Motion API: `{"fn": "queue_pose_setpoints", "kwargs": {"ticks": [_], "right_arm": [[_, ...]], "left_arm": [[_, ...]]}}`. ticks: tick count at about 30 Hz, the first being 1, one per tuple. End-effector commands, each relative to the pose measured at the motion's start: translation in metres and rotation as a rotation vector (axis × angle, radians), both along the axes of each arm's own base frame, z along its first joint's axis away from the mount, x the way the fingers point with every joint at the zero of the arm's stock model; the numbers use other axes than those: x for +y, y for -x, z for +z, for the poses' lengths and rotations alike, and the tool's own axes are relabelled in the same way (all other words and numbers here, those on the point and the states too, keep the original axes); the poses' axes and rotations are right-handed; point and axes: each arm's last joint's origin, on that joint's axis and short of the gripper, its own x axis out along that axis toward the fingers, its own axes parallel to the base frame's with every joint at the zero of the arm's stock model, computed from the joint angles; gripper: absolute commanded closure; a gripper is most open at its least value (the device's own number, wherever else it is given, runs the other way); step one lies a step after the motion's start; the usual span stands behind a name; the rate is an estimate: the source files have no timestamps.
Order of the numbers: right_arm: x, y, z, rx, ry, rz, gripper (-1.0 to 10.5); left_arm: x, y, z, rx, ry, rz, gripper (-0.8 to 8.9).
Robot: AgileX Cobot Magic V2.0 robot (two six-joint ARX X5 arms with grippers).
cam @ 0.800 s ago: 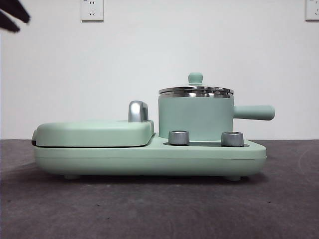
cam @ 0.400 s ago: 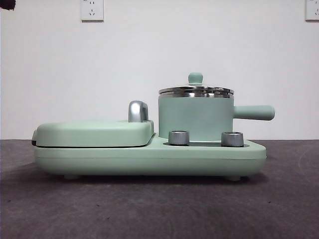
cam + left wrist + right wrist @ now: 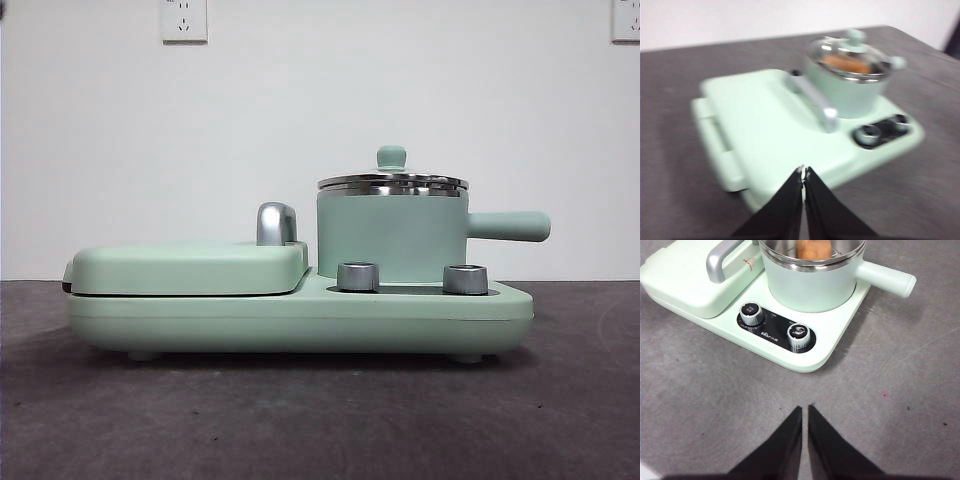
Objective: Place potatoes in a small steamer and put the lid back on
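I saw the potato (image 3: 813, 248) inside the small steamer (image 3: 392, 238), under the lid (image 3: 392, 181), which sat on its rim. The left gripper (image 3: 803, 172) looked pressed together, though blurred; the right gripper (image 3: 804, 410) hovered nearly closed, the steamer at its twelve o'clock.
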Motion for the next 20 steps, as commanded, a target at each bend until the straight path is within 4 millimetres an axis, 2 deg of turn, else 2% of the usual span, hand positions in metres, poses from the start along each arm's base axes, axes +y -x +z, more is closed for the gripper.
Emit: {"fn": "queue_pose_setpoints", "kwargs": {"ticks": [1, 6, 11, 15, 20], "right_arm": [[0.000, 0.000, 0.003, -0.012, -0.014, -0.002, 9.3], [0.000, 0.000, 0.003, -0.012, -0.014, -0.002, 9.3], [0.000, 0.000, 0.003, -0.012, -0.014, -0.002, 9.3], [0.000, 0.000, 0.003, -0.012, -0.014, -0.002, 9.3], [0.000, 0.000, 0.003, -0.011, -0.014, -0.002, 9.3]], "left_arm": [[0.006, -0.001, -0.025, -0.062, -0.021, 0.094, 8.07], [0.019, 0.000, -0.075, -0.094, 0.017, 0.323, 8.07], [0.026, 0.003, -0.112, -0.073, 0.016, 0.406, 8.07], [0.029, 0.003, -0.132, -0.076, 0.018, 0.433, 8.07], [0.029, 0.001, -0.129, -0.137, 0.031, 0.436, 8.07]]}}
